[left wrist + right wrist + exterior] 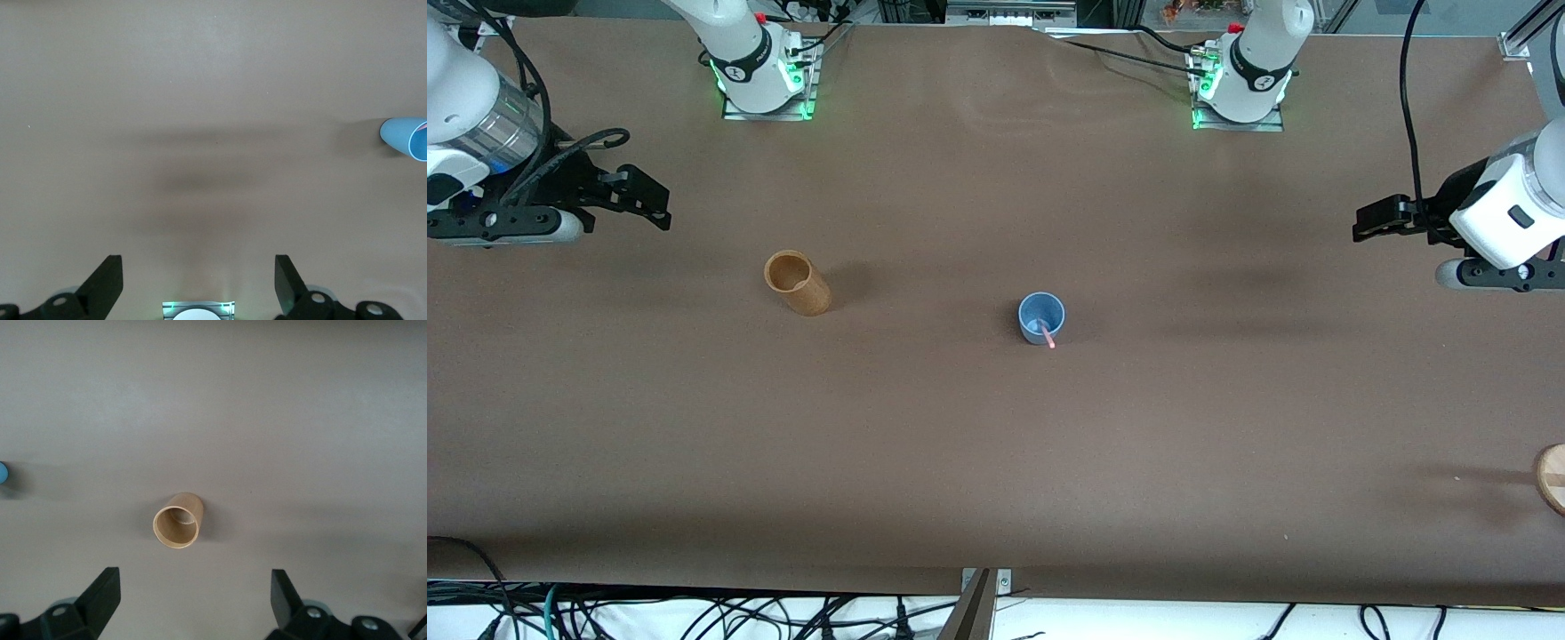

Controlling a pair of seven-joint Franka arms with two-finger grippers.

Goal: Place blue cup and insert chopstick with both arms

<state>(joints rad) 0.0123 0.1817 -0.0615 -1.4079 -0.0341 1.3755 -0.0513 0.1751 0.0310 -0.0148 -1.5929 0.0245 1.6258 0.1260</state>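
Observation:
The blue cup (1040, 317) stands upright on the brown table (996, 444) near its middle. The pinkish-orange chopstick (1047, 334) leans inside it, its tip over the rim toward the front camera. The cup also shows at the edge of the left wrist view (405, 137) and as a sliver in the right wrist view (3, 473). My left gripper (1371, 220) is open and empty, up over the left arm's end of the table. My right gripper (640, 197) is open and empty, up over the right arm's end.
A tan wooden cylinder holder (798, 283) stands toward the right arm's end of the table and shows in the right wrist view (177, 521). A round wooden piece (1552, 477) sits at the table edge at the left arm's end.

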